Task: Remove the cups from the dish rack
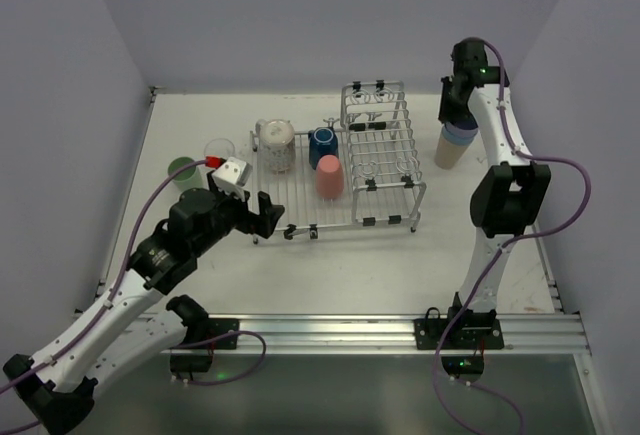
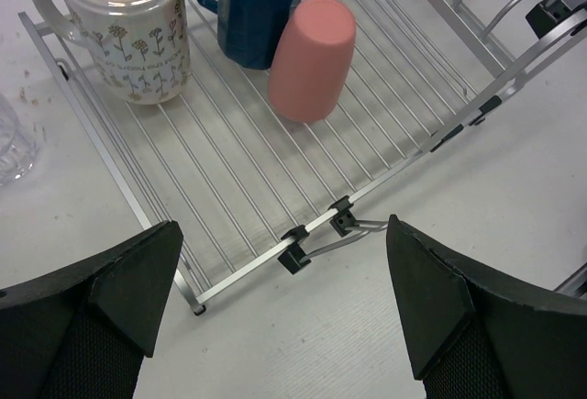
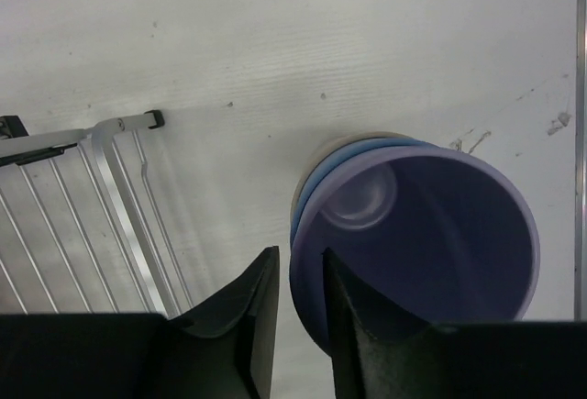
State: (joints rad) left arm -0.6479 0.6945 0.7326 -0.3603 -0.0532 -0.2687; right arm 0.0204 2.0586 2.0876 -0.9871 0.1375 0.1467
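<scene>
Three cups are standing on the low flat grid of the dish rack (image 2: 238, 179): a flower-printed cream mug (image 2: 124, 32) at its left end, a dark blue mug (image 2: 257, 9) beside it, and a pink tumbler (image 2: 312, 60), mouth down, touching the blue mug on the side toward my arms. The rack's taller basket (image 1: 378, 135) is sitting at the right end. I am holding my left gripper (image 2: 284, 316) above the near rail of the flat grid with its fingers spread wide and nothing between them. A clear cup (image 1: 219, 148) and a pale green cup (image 1: 182, 170) are standing on the surface (image 1: 330, 275) just left of the rack, behind that arm. To the right of the rack, apart from it, a lavender cup (image 3: 440, 234) is nesting mouth up in a light blue cup (image 3: 316, 174), which is sitting in a tan cup (image 1: 447, 153). I am holding my right gripper (image 3: 300, 261) over this stack, its fingers (image 3: 261, 307) narrowly apart and straddling the lavender cup's near rim, one outside and one inside; I cannot tell whether they are pressing on the wall.
</scene>
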